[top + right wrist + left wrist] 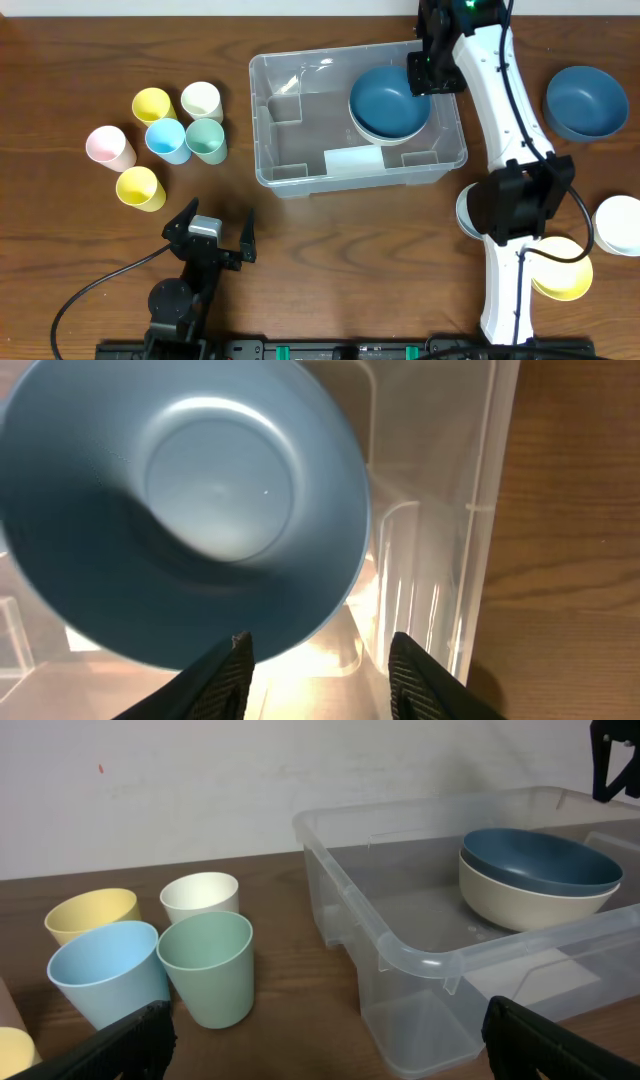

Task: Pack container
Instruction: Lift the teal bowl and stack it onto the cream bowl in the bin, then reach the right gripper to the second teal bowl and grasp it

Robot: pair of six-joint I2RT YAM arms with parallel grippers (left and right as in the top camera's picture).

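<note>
The container (257, 120) sits mid-surface, long side toward me, with a blue bowl (388, 100) nested in a cream bowl (530, 905) at its right end. My right jaws hang spread over that bowl's far right edge, gripping nothing. My left jaws hover near the front, wide apart and empty.

I judge the bin light, thin-walled and slick. It would likely flex if squeezed mid-wall, and it is weighted toward the bowls, so the thick rim near a corner is where I would take hold. Its white label (350, 160) may lie on the floor or the front wall; through clear plastic I cannot tell.

The surface (350, 260) is dark wood, with cups (206, 140) to the left and loose bowls (586, 102) to the right. A pale wall (200, 780) stands behind.
</note>
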